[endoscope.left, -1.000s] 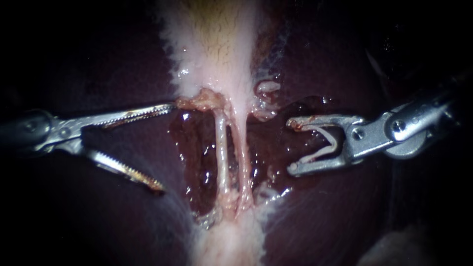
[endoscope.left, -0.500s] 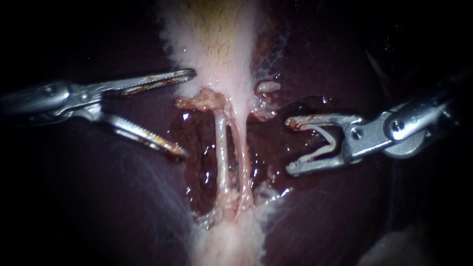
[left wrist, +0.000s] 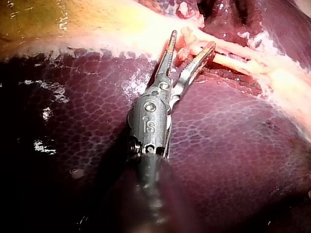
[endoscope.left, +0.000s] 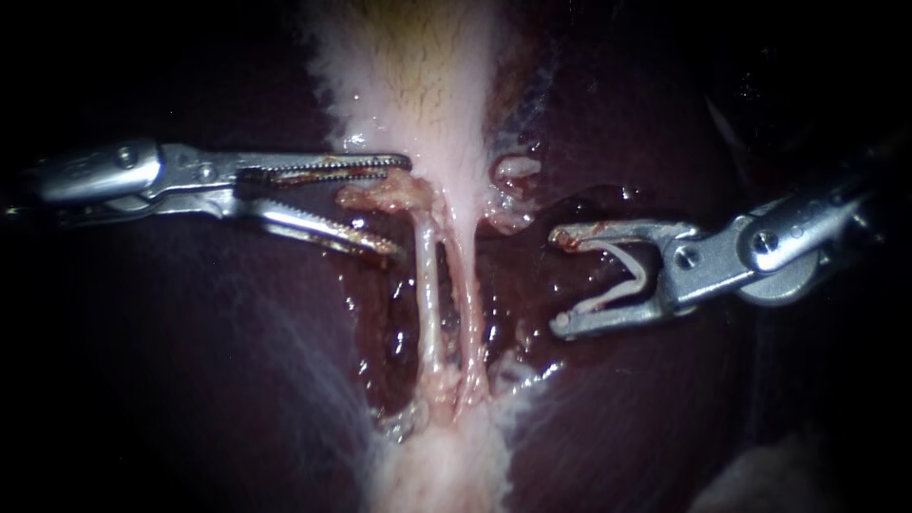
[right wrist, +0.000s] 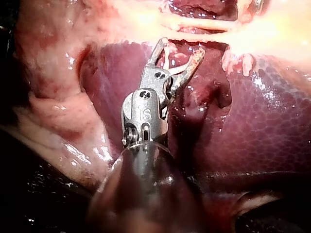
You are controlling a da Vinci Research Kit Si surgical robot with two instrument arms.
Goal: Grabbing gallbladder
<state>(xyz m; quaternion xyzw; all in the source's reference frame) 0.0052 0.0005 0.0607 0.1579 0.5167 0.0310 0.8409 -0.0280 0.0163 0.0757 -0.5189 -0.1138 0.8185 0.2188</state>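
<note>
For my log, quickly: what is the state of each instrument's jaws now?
Left instrument: jaws open, a tissue lump between them, not gripped.
Right instrument: jaws apart, holding a clip between them.

Backdrop: we see only liver (endoscope.left: 218,399), dark maroon, filling the scene to the left and to the right.
Liver surface: in the left wrist view we find it smooth, with a fine net-like mottling.
Light: one bright pool at the centre, fading to near black at the far left and far right.
Glints (left wrist: 46,114): small wet white highlights scattered on the liver.
Near right corner: a dim pale patch (endoscope.left: 760,480); we cannot tell what it is.
</note>
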